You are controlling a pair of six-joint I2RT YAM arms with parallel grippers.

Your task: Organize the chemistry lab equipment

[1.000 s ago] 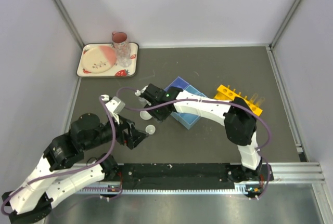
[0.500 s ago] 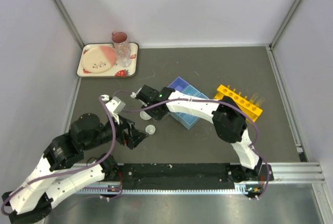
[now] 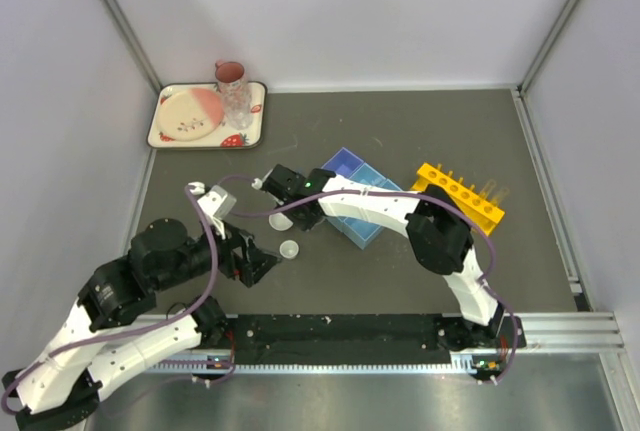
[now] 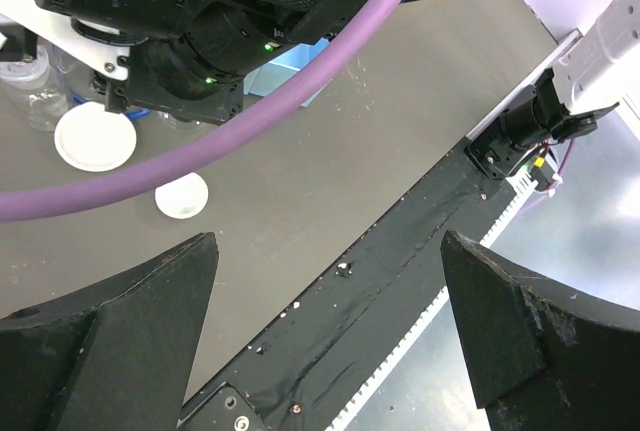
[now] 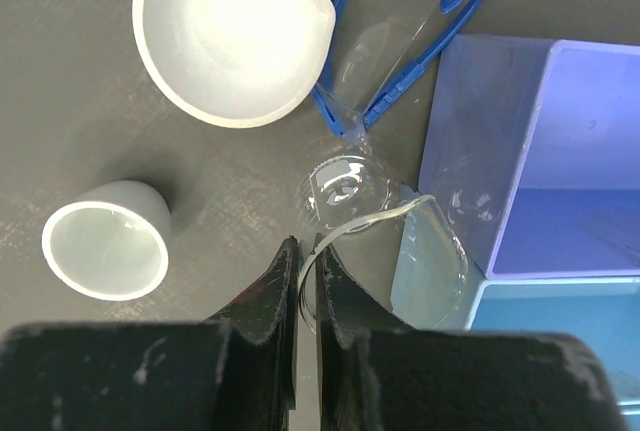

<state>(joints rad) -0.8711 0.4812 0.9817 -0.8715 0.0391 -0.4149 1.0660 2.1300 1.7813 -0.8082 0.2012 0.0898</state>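
Note:
In the right wrist view my right gripper (image 5: 305, 243) is shut on the rim wall of the small clear beaker (image 5: 400, 241), which sits beside the blue divided tray (image 5: 560, 151). Blue-rimmed goggles (image 5: 400, 21) lie just beyond it. A wide white dish (image 5: 230, 31) and a smaller white dish (image 5: 105, 241) rest to its left. Seen from above, the right gripper (image 3: 280, 196) covers the beaker. The yellow holed rack (image 3: 460, 196) stands right of the tray (image 3: 350, 166). My left gripper (image 4: 328, 241) is open and holds nothing, near the smaller dish (image 3: 290, 249).
A cream strawberry-patterned tray (image 3: 170, 136) with a plate, a pink mug (image 3: 230, 74) and a clear tumbler (image 3: 238, 103) sits in the back left corner. A black strip and a metal rail (image 3: 400, 336) run along the near edge. Walls close in on three sides.
The right gripper's jaws have closed onto the beaker's wall after the arm shifted slightly left. The left arm has edged a little to the left, still open.

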